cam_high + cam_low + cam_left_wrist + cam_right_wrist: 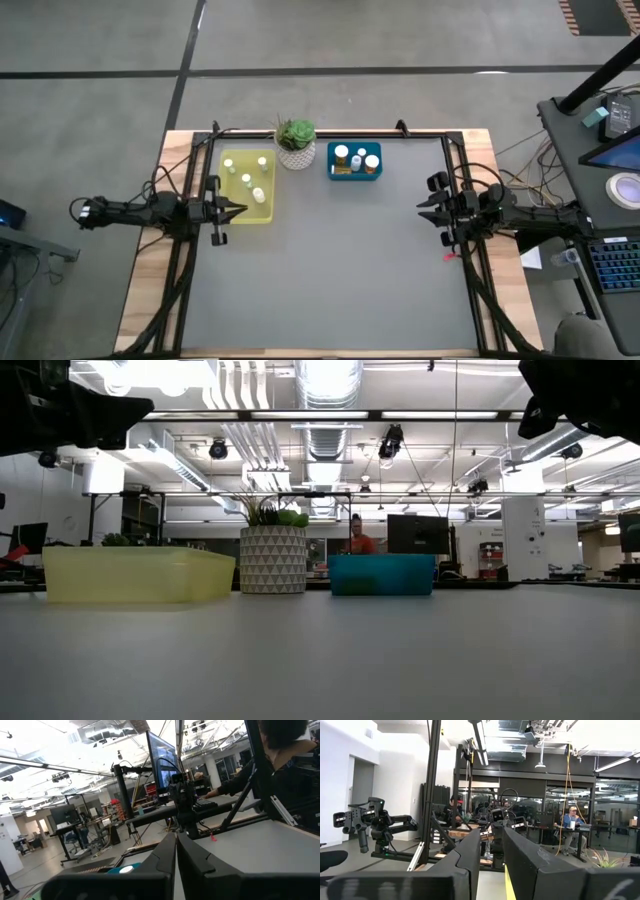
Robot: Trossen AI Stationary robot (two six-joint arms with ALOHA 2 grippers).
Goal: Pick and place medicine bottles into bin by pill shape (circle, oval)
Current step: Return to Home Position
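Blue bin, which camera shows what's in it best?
The high view: it looks straight down into the blue bin, so the white-capped bottles inside show. The low view gives only its side wall; the wrist views don't clearly show it.

- Left arm (130, 212): folded low along the left side of the surface (340, 280), wrist level, pointing across toward the other arm.
- Left gripper (238, 210): at the left edge of the surface, raised off it. In its wrist view the fingers (200, 862) meet at the tips with no gap.
- Right arm (530, 212): mirrored pose on the right side, folded, wrist level, facing the left arm.
- Right gripper (424, 209): at the right edge of the surface, off it. Its fingers (530, 860) are slightly parted, with a narrow gap between them, and nothing is held.
- Low view: both arms show only as dark bulk in the top corners.
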